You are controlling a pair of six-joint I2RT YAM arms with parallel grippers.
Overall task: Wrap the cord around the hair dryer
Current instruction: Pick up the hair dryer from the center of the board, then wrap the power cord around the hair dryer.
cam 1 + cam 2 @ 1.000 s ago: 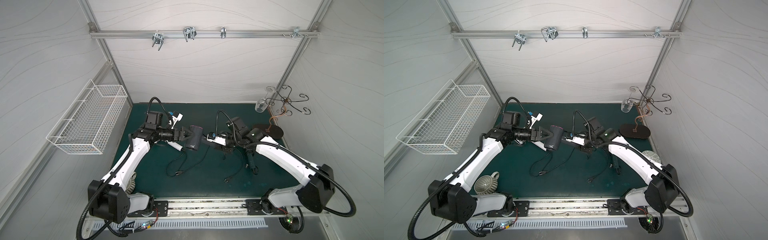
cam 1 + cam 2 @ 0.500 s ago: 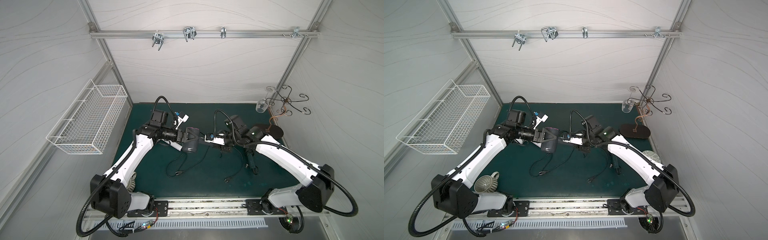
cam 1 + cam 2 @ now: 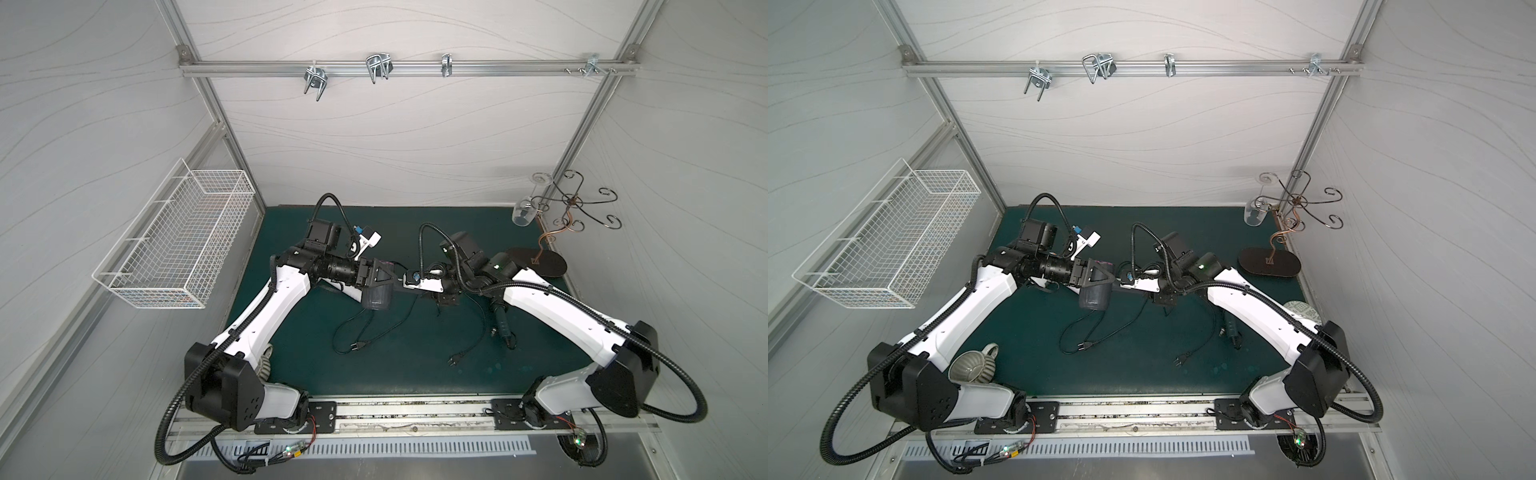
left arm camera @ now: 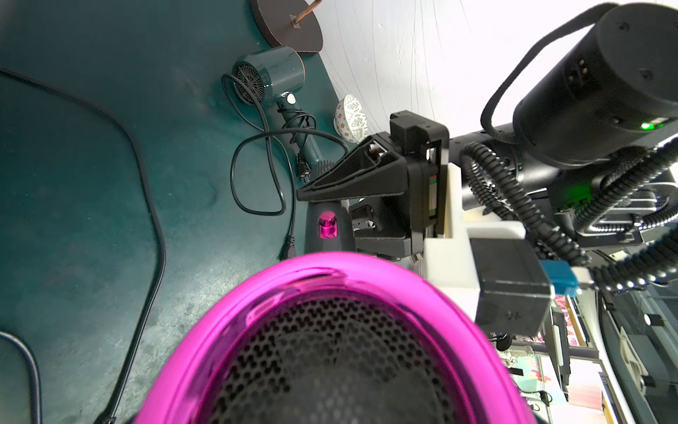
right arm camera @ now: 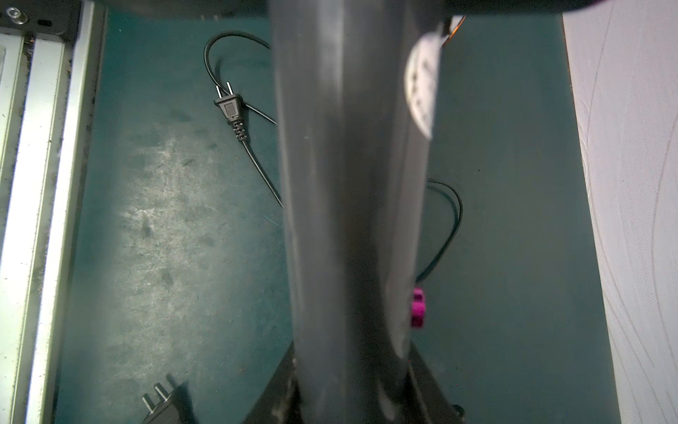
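Above the tabletop [image 3: 291, 357], dryer [image 3: 376, 297]: hung clear of the surface between the two arms, with its handle [image 5: 352, 220] running toward the right arm.
Cord [image 5: 262, 172]: lay slack on the tabletop below, with no turn round the dryer. Its plug [image 5: 229, 104] lay flat, well apart from the barrel [image 3: 1094, 297].
Right hand [image 4: 332, 220]: was clamped on the handle, just beside the pink button [image 4: 326, 227].
Left hand [image 3: 380, 284]: had a finger on either side of the barrel, by the pink ring [image 4: 330, 266]. Whether they pressed on it could not be told.
Step, as judged: the dryer was being steadied by both arms so that one could go for the cord. The wrapping itself was not yet begun.
Nearby: a teal dryer [image 4: 273, 75] lay by the right arm, and a second plug [image 5: 161, 403] lay near the cord.
Risk, drop: the barrel was round and smooth. If the right hand let go before the left had a firm hold, the dryer could roll out and fall.
Risk, twist: two grips pulling against each other could turn the handle in the right hand.
Risk, tangle: with two plugs close together, the wrong one could be picked up, or a loop could snag the teal dryer.
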